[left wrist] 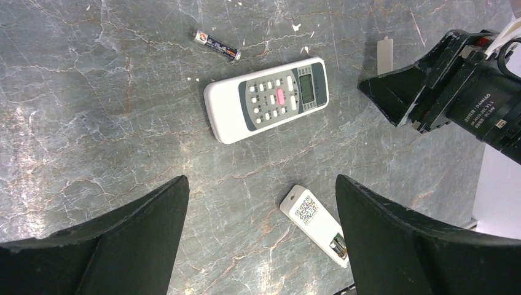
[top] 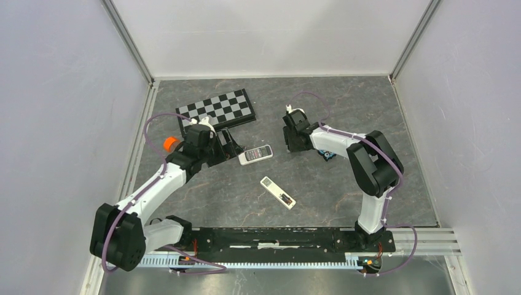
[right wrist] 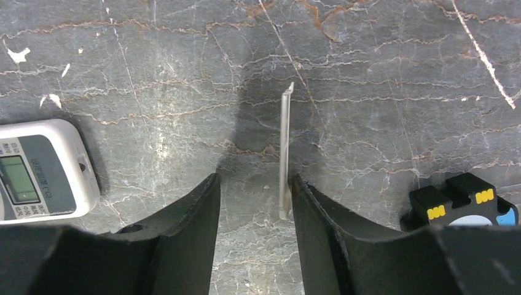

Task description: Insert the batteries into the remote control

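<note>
Hanging above the tabletop [left wrist: 92, 110], the left pincer [left wrist: 261, 180] is gaping wide and gripping nothing, its two dark fingers [left wrist: 123, 239] framing bare stone. Just beyond its tips the grey remote [left wrist: 267, 98] is lying face up, buttons and screen showing. Past that one's far corner, a battery [left wrist: 217, 47] is lying loose on its side, apart from everything else. Closer in, beside the finger on the right of the left wrist view, the remote [left wrist: 313, 221] is lying back up, with a code sticker at one end and its recess open at the other. A second battery [left wrist: 338, 246] appears to be sitting in that recess, though the finger is partly hiding it.

The right pincer [right wrist: 255, 178] is standing partly open, low over the tabletop, with a thin white cover [right wrist: 285, 153] on edge between its fingers. The cover is resting against the inner face of one finger while the other is standing clear of it, so nothing is being clamped. Off to one side the gadget [right wrist: 464, 203], black with yellow and blue marks, is lying near this pincer. The chessboard [top: 216, 110] is lying well back, toward the far wall.
</note>
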Available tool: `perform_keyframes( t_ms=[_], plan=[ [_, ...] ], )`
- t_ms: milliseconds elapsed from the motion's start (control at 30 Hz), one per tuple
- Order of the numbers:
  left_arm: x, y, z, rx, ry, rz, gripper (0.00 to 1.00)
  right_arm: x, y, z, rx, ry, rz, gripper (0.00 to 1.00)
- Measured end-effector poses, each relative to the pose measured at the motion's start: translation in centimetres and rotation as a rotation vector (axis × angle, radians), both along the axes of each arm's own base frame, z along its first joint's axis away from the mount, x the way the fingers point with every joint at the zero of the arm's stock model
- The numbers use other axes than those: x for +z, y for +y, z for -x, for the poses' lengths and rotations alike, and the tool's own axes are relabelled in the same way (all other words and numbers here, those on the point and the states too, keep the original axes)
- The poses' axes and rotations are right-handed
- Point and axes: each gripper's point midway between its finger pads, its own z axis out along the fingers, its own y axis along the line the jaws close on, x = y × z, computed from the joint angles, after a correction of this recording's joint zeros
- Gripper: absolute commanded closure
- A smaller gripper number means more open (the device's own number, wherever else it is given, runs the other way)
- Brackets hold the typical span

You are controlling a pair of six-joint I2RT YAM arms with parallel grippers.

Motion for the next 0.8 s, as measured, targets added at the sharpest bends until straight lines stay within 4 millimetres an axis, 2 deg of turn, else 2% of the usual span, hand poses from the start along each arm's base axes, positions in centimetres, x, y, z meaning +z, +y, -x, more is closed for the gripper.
perform_keyframes(
  t_ms=[67, 233, 300, 400, 533, 800],
  plan=[
    [-0.12, -0.09, 0.01, -0.004, 0.004, 0.002, 0.07, -0.04, -0.01, 0.09, -0.005, -0.001, -0.007, 0.53],
    [-0.21, -0.23, -0.02, -0.009, 0.007, 0.006, 0.08, -0.04, 0.07, 0.18, -0.007, -0.001, -0.016, 0.69],
    [-0.22, -0.28, -0.11, -0.01, 0.005, 0.007, 0.08, -0.05, 0.05, 0.19, -0.007, -0.001, -0.016, 0.71],
    [-0.21, -0.45, -0.17, -0.016, 0.005, 0.013, 0.08, -0.06, 0.01, 0.17, -0.008, -0.001, -0.016, 0.68],
    [-0.16, -0.6, -0.11, -0.023, 0.005, 0.019, 0.09, -0.06, 0.0, 0.14, -0.008, -0.001, -0.018, 0.55],
    [-0.42, -0.72, -0.08, -0.029, 0.015, 0.021, 0.09, -0.08, -0.5, 0.21, -0.015, -0.003, -0.014, 0.56]
  ],
)
